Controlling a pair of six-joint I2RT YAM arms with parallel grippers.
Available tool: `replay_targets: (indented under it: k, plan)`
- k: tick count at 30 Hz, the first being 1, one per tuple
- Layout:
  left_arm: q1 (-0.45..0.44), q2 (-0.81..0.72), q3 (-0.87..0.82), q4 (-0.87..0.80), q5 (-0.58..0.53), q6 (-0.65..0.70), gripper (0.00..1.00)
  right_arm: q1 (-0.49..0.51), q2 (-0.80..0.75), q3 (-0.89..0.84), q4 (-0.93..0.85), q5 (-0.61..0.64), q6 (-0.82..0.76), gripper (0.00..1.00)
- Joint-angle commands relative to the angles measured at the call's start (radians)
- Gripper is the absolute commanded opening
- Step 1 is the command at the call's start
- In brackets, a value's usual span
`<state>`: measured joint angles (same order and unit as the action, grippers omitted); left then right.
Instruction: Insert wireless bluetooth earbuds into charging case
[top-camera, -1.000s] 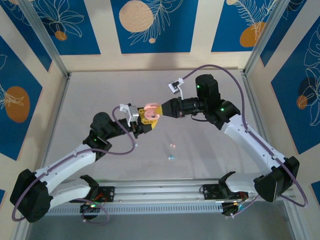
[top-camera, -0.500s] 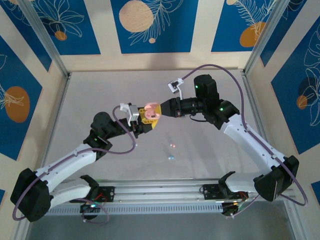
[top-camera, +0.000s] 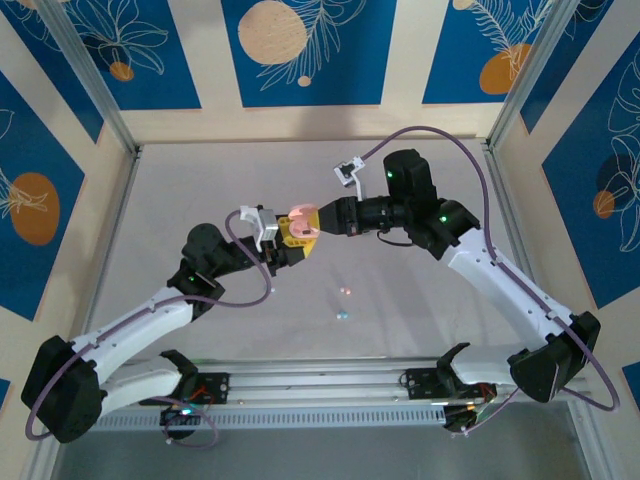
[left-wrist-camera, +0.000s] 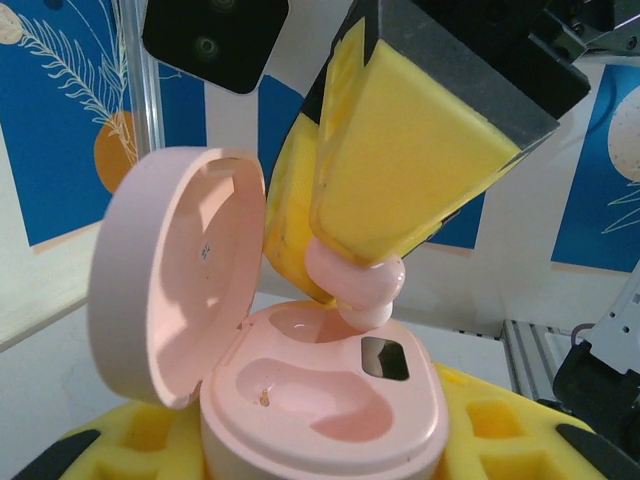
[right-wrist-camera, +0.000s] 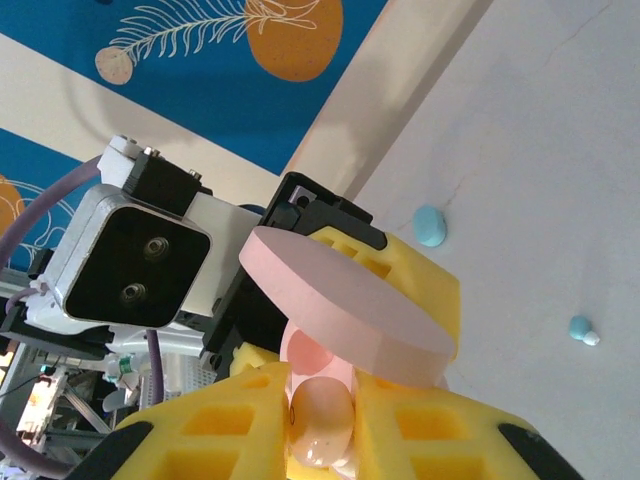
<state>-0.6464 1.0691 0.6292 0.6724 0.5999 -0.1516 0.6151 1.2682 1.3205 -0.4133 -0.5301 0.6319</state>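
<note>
**Pink bud** (left-wrist-camera: 356, 287): a glossy, rounded bead with a short stem. It is pinched between the right fingers (left-wrist-camera: 410, 160), whose yellow foam pads are closed onto it. It hangs at 12 o'clock of the case (left-wrist-camera: 330, 405), over the rear well; whether its tip touches the well cannot be told.

**Case:** smooth pink plastic, oval, with two scooped wells and a small dark window at 2 o'clock on its deck. The domed lid (left-wrist-camera: 165, 275) stands open, hinged at 9 o'clock. The left fingers (left-wrist-camera: 490, 425), blocky yellow foam with square pockets, are closed on the case base from both sides.

**Right wrist view:** the bud sits at 6 o'clock, with the lid's flat rim just above it. On the pale grey, matte worktop (right-wrist-camera: 540, 150) lie a blue bud (right-wrist-camera: 430, 225) at 2 o'clock of the case and a small blue bud (right-wrist-camera: 580, 327) at 3 o'clock, both apart from it.

**Top view:** the two sets of fingers meet at 11 o'clock of the worktop's centre.
</note>
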Motion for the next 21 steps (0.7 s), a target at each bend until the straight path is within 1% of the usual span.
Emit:
replay_targets:
  k: [1,7,11,15,18,21]
  plan:
    - [-0.013,-0.011,0.035,0.076,0.045,-0.011,0.27,0.016,0.013,0.014,-0.004,0.062,-0.031,0.23]
    - [-0.012,-0.009,0.034,0.085,0.045,-0.017,0.27,0.026,-0.011,-0.012,0.045,0.099,-0.046,0.23]
    - [-0.012,-0.008,0.028,0.101,0.041,-0.023,0.27,0.040,-0.028,-0.030,0.055,0.132,-0.085,0.23]
    - [-0.013,-0.006,0.028,0.108,0.040,-0.030,0.27,0.048,-0.039,-0.037,0.040,0.172,-0.126,0.24]
    - [-0.012,-0.008,0.029,0.107,0.038,-0.029,0.27,0.049,-0.036,-0.031,0.020,0.182,-0.138,0.26]
    - [-0.013,-0.009,0.030,0.107,0.037,-0.029,0.27,0.049,-0.035,-0.029,0.010,0.184,-0.143,0.27]
